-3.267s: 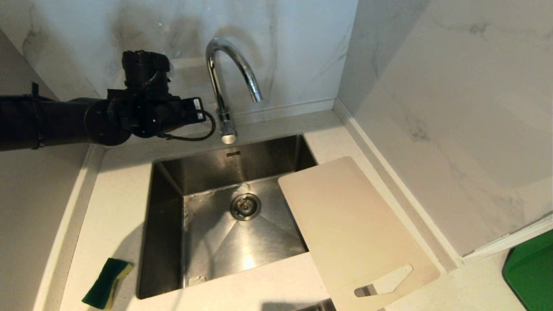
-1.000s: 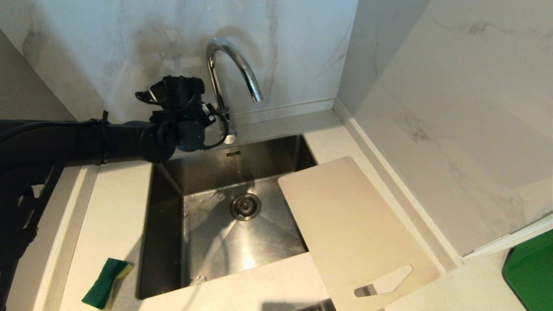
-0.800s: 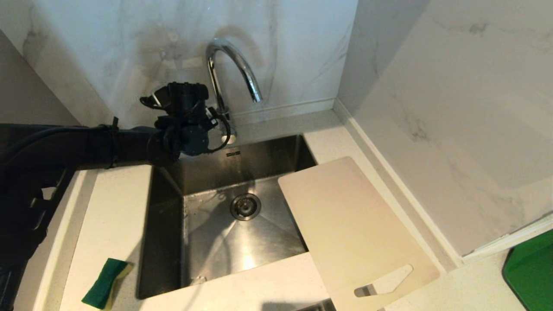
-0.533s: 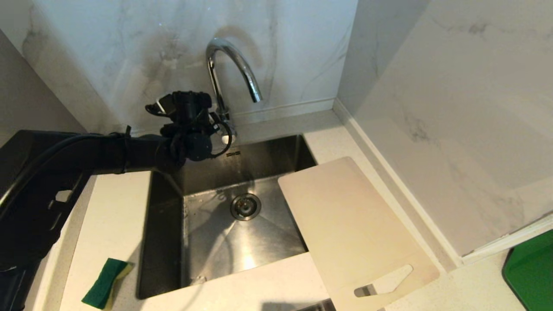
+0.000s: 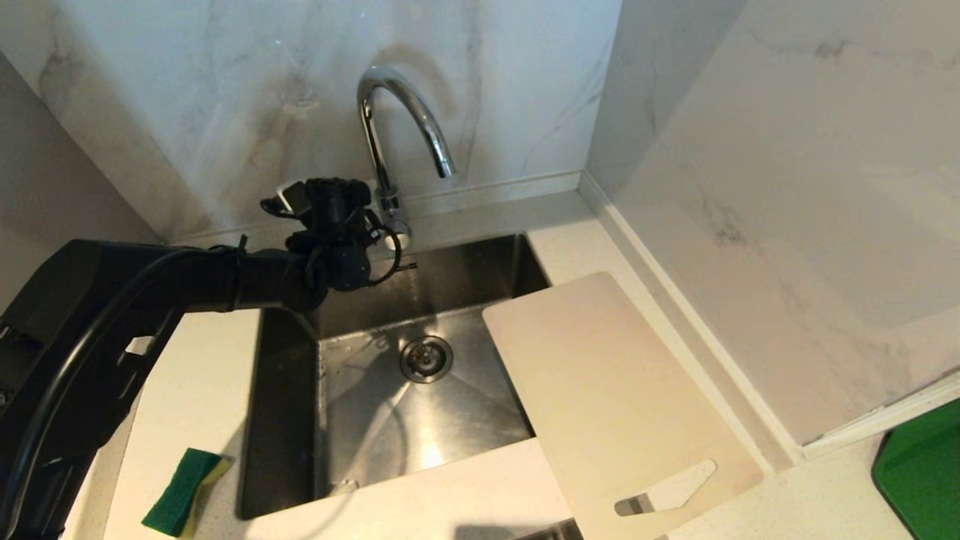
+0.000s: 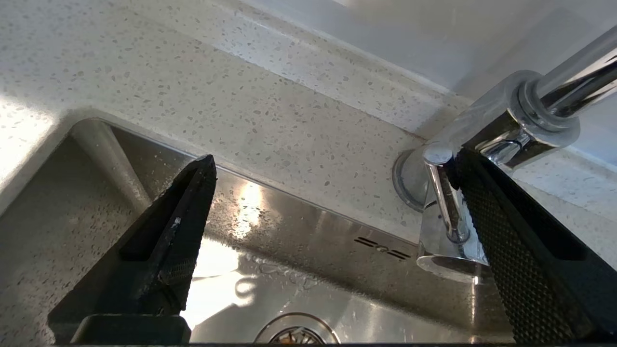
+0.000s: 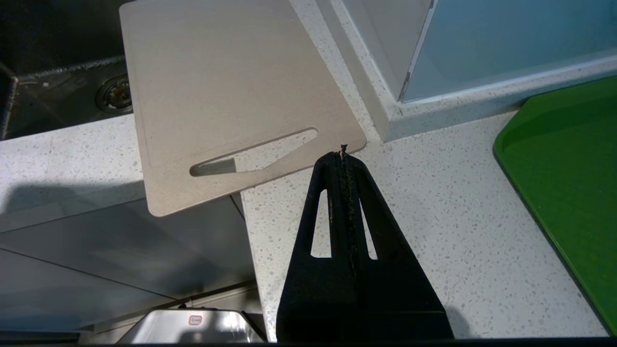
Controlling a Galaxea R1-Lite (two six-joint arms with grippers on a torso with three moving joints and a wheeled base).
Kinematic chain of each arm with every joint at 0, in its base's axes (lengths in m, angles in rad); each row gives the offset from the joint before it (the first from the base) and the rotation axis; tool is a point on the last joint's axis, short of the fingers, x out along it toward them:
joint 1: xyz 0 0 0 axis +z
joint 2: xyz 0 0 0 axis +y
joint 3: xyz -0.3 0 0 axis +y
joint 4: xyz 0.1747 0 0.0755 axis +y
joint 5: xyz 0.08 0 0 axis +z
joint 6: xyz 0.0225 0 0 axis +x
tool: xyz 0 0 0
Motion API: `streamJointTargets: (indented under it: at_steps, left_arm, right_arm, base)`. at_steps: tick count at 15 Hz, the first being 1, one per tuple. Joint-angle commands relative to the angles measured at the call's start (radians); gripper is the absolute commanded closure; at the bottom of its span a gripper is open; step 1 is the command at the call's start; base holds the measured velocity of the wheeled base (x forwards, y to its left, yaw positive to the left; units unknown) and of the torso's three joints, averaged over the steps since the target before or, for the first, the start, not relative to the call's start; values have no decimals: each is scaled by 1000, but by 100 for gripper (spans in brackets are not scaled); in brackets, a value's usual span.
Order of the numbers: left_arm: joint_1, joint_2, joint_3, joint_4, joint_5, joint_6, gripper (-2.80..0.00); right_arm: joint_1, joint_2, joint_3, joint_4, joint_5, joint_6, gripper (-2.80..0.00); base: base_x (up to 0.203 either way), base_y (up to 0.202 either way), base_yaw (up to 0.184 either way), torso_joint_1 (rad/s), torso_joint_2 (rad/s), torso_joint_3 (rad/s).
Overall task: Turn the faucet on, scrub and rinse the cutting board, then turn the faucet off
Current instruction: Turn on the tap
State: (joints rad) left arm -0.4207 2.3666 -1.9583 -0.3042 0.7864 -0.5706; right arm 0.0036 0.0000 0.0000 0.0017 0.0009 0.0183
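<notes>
The chrome faucet (image 5: 397,120) rises behind the sink, and no water runs from its spout. My left gripper (image 5: 358,225) hangs low at the faucet's base, just left of it. In the left wrist view the left gripper (image 6: 332,159) stands wide open. One finger (image 6: 501,231) lies right beside the thin lever (image 6: 446,197), which is inside the gap, and the other finger is over the sink's edge. The pale cutting board (image 5: 600,390) lies flat, bridging the sink's right rim and the counter. My right gripper (image 7: 342,152) is shut and empty above the counter, near the cutting board's (image 7: 226,86) slotted end.
The steel sink (image 5: 450,277) has a drain (image 5: 426,358) in its floor. A green and yellow sponge (image 5: 184,491) lies on the counter at the sink's front left. A green tray (image 5: 922,472) sits at the far right. Marble walls close in behind and on the right.
My left arm has come down and moved right, from level with the faucet's neck to its base. The open fingers now straddle the lever. The board and sponge have not moved.
</notes>
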Motion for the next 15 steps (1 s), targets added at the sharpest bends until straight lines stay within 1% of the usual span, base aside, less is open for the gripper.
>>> streamJointTargets:
  at_steps: [1, 5, 7, 11, 15]
  left_arm:
    - [3, 7, 1, 0, 5, -3, -280]
    - [5, 7, 8, 8, 8, -3, -280]
    - [5, 5, 12, 13, 20, -3, -280]
    - [3, -1, 79, 12, 25, -6, -280]
    - [1, -15, 115, 13, 25, -27, -280]
  right_arm:
    - [1, 2, 0, 0, 1, 0, 0]
    - [0, 1, 1, 0, 1, 0, 0]
    - [0, 0, 0, 0, 1, 0, 0]
    - [1, 2, 0, 0, 1, 0, 0]
    - [1, 2, 0, 0, 1, 0, 0]
  base:
    - [0, 0, 0, 0, 0, 0]
    - [0, 0, 0, 0, 0, 0]
    - [0, 0, 0, 0, 0, 0]
    - [0, 0, 0, 0, 0, 0]
    - [0, 0, 0, 0, 0, 0]
